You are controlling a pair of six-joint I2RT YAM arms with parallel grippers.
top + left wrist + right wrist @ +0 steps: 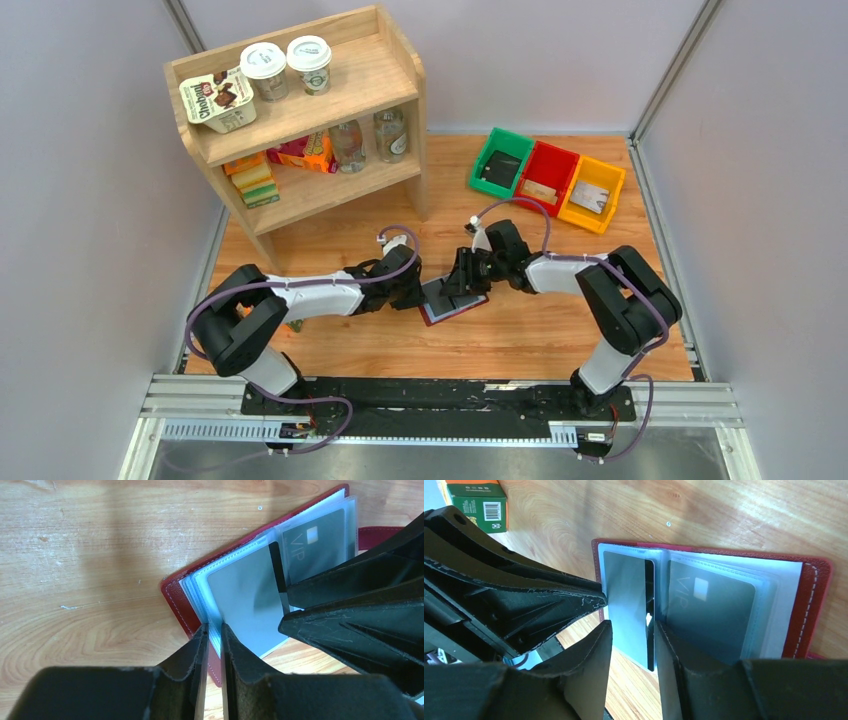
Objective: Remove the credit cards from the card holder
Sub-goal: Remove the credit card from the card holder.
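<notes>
The maroon card holder lies open on the wooden table between both arms. My left gripper is shut on the near edge of its clear sleeves; the red cover shows beside the fingers. A grey card with a black stripe sticks partly out of a sleeve. A dark card marked VIP sits in the other sleeve. My right gripper is open, its fingers either side of the grey card, one tip by the stripe. The VIP card and cover lie to the right.
A wooden shelf with cups, bottles and boxes stands at the back left. Green, red and yellow bins sit at the back right, each holding a flat item. A green box lies near the left arm.
</notes>
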